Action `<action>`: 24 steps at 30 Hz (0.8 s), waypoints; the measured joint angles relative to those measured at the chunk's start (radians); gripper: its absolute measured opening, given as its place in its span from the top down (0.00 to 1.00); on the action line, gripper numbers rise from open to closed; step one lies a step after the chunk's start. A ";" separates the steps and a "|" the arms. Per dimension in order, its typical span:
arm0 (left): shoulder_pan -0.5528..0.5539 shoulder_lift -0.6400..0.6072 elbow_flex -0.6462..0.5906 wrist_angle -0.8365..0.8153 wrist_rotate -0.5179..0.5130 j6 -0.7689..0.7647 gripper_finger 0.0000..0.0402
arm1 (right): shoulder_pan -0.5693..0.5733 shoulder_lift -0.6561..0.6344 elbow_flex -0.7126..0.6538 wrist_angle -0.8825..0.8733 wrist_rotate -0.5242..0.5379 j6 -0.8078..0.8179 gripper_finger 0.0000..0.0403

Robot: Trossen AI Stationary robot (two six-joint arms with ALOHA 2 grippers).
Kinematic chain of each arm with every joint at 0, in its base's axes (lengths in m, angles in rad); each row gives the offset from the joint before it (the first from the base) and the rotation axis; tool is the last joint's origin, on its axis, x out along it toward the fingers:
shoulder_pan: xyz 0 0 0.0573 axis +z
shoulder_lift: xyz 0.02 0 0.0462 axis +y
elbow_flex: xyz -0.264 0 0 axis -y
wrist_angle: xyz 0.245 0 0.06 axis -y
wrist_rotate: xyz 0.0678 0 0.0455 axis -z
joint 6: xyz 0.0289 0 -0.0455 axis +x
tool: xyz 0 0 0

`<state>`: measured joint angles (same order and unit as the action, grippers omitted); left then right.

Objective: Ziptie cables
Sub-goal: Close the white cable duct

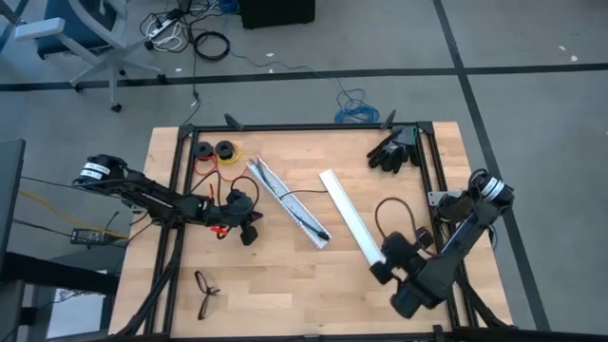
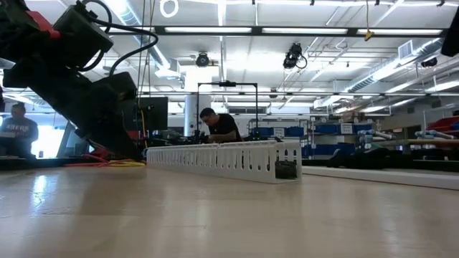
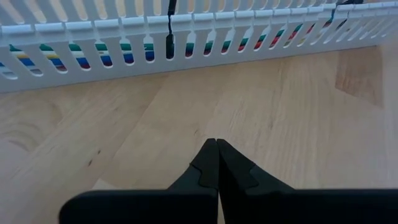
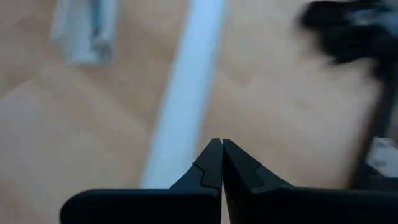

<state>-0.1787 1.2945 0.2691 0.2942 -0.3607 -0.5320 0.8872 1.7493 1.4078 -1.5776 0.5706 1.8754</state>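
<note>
The cables (image 3: pixel 124 57) lie inside a white slotted rail (image 1: pixel 290 204); their blue, yellow, green and red strands show through the slots in the left wrist view. A thin black strip (image 3: pixel 170 28), perhaps the ziptie, crosses the rail's wall; I cannot tell for sure. A small black connector (image 2: pixel 285 170) sits at the rail's end. My left gripper (image 1: pixel 249 226) (image 3: pixel 216 146) is shut, low over the table just left of the rail. My right gripper (image 1: pixel 380 261) (image 4: pixel 221 146) is shut near the near end of a plain white rail (image 1: pixel 347 220) (image 4: pixel 186 93).
Two black spools with red and yellow wire (image 1: pixel 214 149) sit at the far left. A black glove (image 1: pixel 394 147) lies at the far right and glasses (image 1: pixel 204 290) near the front left. People stand beyond the table (image 2: pixel 215 127).
</note>
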 joint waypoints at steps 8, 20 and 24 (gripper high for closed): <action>0.000 0.000 0.000 0.001 0.000 0.029 0.99 | 0.124 -0.251 -0.216 0.005 0.130 0.233 1.00; 0.000 0.000 0.000 0.001 0.000 0.024 0.99 | 0.137 -0.365 -0.696 0.683 0.299 0.249 1.00; 0.000 0.000 0.000 0.001 -0.001 0.027 0.99 | 0.132 -0.255 -0.757 1.055 0.293 0.130 1.00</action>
<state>-0.1787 1.2945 0.2691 0.2951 -0.3614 -0.5049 1.0195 1.4941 0.6506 -0.5222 0.8641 2.0058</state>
